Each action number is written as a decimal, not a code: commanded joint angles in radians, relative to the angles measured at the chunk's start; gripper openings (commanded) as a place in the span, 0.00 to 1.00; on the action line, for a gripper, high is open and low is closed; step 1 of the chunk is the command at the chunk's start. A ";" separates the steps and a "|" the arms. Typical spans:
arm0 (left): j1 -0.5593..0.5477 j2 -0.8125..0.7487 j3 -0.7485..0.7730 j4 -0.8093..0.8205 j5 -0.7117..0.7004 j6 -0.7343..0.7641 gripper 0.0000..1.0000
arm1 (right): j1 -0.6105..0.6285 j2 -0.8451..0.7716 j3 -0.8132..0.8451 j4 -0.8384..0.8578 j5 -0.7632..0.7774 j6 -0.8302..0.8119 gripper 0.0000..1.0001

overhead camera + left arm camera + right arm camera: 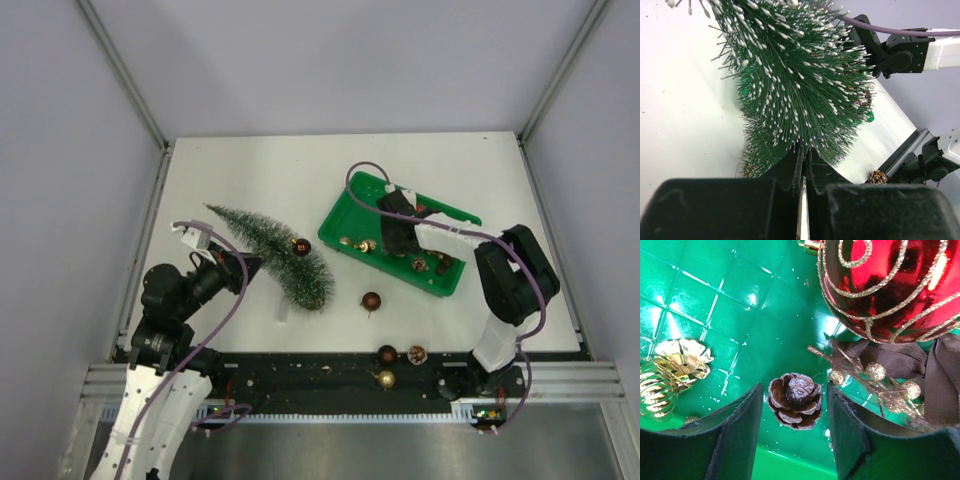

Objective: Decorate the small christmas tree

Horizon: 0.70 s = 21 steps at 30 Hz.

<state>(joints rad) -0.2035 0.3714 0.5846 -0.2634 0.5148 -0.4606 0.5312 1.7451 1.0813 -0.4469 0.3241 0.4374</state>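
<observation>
The left gripper (804,156) was closed tight at the bristles of the small christmas tree (275,250), which it held up off the table (250,170) left of the green tray (347,215). Farther back, the right gripper (795,388) stood open astride a pine cone (795,402) in the tray.

light: bright, even | glare: tray (755,297) (overhead) | shadows: soft
</observation>
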 commanded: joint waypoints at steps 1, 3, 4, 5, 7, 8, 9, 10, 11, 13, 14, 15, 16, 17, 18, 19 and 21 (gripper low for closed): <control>0.006 -0.026 0.017 0.004 -0.006 0.019 0.00 | -0.007 0.007 0.048 0.051 0.012 -0.006 0.50; 0.006 -0.026 0.017 0.003 -0.007 0.017 0.00 | -0.007 0.001 0.049 0.053 0.004 -0.006 0.46; 0.006 -0.025 0.017 0.003 -0.004 0.017 0.00 | -0.008 -0.007 0.048 0.056 0.001 -0.005 0.44; 0.006 -0.022 0.017 0.004 -0.004 0.016 0.00 | -0.008 -0.015 0.046 0.057 0.000 -0.005 0.41; 0.006 -0.022 0.015 0.007 -0.002 0.014 0.00 | -0.008 -0.030 0.043 0.060 -0.003 -0.005 0.35; 0.006 -0.022 0.015 0.009 -0.002 0.011 0.00 | -0.008 -0.041 0.042 0.065 -0.011 -0.006 0.33; 0.006 -0.023 0.015 0.010 -0.001 0.010 0.00 | -0.008 -0.056 0.039 0.069 -0.016 -0.006 0.31; 0.006 -0.022 0.014 0.010 -0.002 0.010 0.00 | -0.008 -0.070 0.035 0.074 -0.025 -0.009 0.30; 0.006 -0.022 0.015 0.010 -0.001 0.010 0.00 | -0.007 -0.091 0.032 0.083 -0.039 -0.009 0.29; 0.006 -0.023 0.015 0.009 -0.001 0.010 0.00 | -0.005 -0.142 0.029 0.091 -0.065 -0.012 0.27; 0.006 -0.025 0.015 0.007 -0.002 0.010 0.00 | 0.000 -0.185 0.028 0.099 -0.080 -0.011 0.27; 0.006 -0.023 0.015 0.007 -0.002 0.010 0.00 | 0.007 -0.215 0.028 0.102 -0.091 -0.014 0.27; 0.006 -0.025 0.015 0.007 -0.002 0.008 0.00 | 0.016 -0.257 0.031 0.102 -0.106 -0.017 0.26; 0.006 -0.022 0.015 0.006 -0.004 0.010 0.00 | 0.027 -0.300 0.034 0.100 -0.120 -0.014 0.26; 0.006 -0.023 0.015 0.004 -0.006 0.007 0.00 | 0.041 -0.340 0.040 0.099 -0.143 -0.014 0.26; 0.006 -0.023 0.015 0.003 -0.007 0.007 0.00 | 0.056 -0.385 0.043 0.097 -0.158 -0.014 0.26; 0.006 -0.025 0.012 0.001 -0.013 0.002 0.00 | 0.096 -0.468 0.054 0.093 -0.212 -0.005 0.25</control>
<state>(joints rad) -0.2035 0.3714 0.5846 -0.2638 0.5102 -0.4572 0.5587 1.4578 1.0813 -0.3908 0.2169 0.4332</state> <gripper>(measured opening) 0.053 0.373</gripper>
